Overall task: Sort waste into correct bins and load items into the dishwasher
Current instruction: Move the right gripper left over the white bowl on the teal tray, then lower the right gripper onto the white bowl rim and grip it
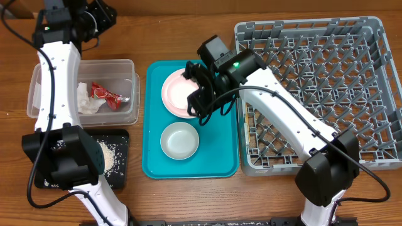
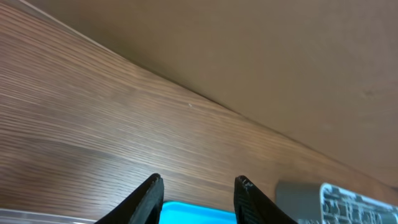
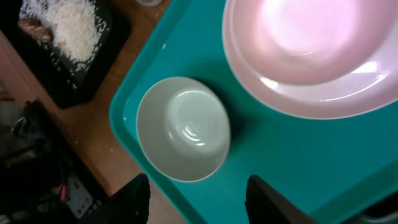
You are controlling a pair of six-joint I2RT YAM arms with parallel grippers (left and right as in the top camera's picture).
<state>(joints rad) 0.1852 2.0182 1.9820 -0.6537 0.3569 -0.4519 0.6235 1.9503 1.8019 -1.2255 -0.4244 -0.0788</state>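
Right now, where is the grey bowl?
In the overhead view, the grey bowl sits on the teal tray, at its near end beside the pink plate, with the black tray to its left and the dish rack to its right.

bowl point(image 1: 179, 139) and plate point(image 1: 178, 94) on the middle tray point(image 1: 221, 141), tub point(image 1: 134, 94) left of it, rack point(image 1: 326, 75) right

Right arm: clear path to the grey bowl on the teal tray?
Likely yes. The right gripper hovers above the teal tray, jaws apart and empty. The grey bowl sits upright just ahead, clear of the pink plate, with nothing over it.
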